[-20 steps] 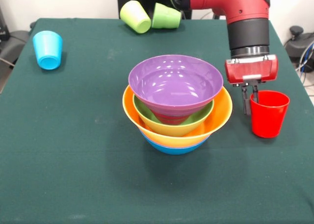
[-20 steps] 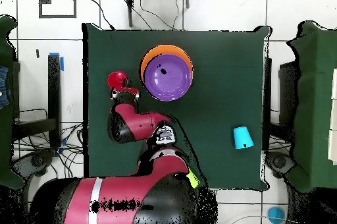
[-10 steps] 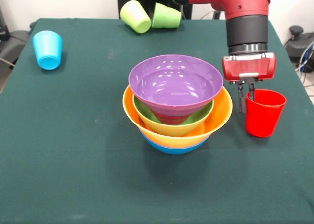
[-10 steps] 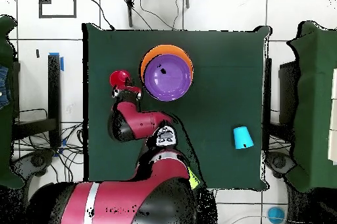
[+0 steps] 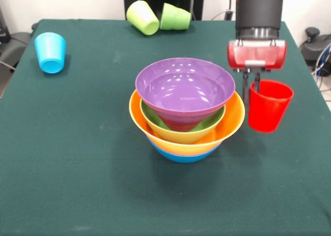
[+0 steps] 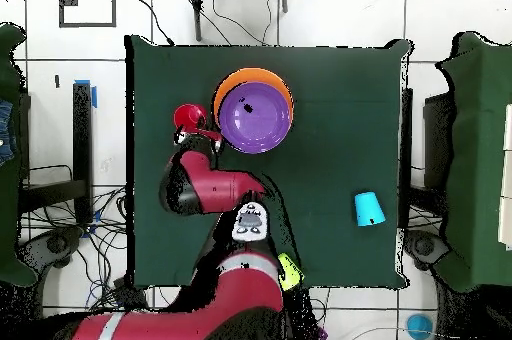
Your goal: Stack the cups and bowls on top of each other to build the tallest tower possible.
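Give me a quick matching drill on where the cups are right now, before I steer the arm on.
Things:
1. red cup
2. sky blue cup
3. yellow-green cup
4. purple bowl

States:
A. on its side beside the green cup
B. topmost on the tower
C. alone near a table corner
D. gripped at its rim by the tool

Pairs: 1-D, 2-C, 3-A, 4-B

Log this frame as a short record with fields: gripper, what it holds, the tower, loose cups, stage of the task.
gripper: gripper shut on the rim of the red cup
red cup: upright, tilted, lifted beside the tower
tower: nested bowls, purple bowl on top, blue at the bottom
loose cups: sky blue cup, yellow-green cup and green cup, all lying on their sides
stage: red cup not yet on the tower
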Controlling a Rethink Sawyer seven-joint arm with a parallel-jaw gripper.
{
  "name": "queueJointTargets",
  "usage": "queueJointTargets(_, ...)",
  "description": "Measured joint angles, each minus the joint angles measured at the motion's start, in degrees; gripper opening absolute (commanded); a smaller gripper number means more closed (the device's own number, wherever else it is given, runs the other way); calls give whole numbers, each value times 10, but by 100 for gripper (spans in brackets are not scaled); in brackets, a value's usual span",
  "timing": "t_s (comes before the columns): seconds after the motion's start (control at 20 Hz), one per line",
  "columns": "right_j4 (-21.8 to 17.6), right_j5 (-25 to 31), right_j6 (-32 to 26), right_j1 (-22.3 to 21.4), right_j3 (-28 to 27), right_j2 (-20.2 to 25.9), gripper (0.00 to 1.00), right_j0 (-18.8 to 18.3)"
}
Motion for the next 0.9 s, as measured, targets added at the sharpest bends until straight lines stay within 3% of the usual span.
queueJointTargets(0.05, 26, 54, 0, -31, 15, -14, 0, 14)
queueJointTargets(0.35, 73, 196, 1, -115, 46, -42, 0, 40)
queueJointTargets(0.9, 124, 321, 5, -229, 66, -69, 0, 50)
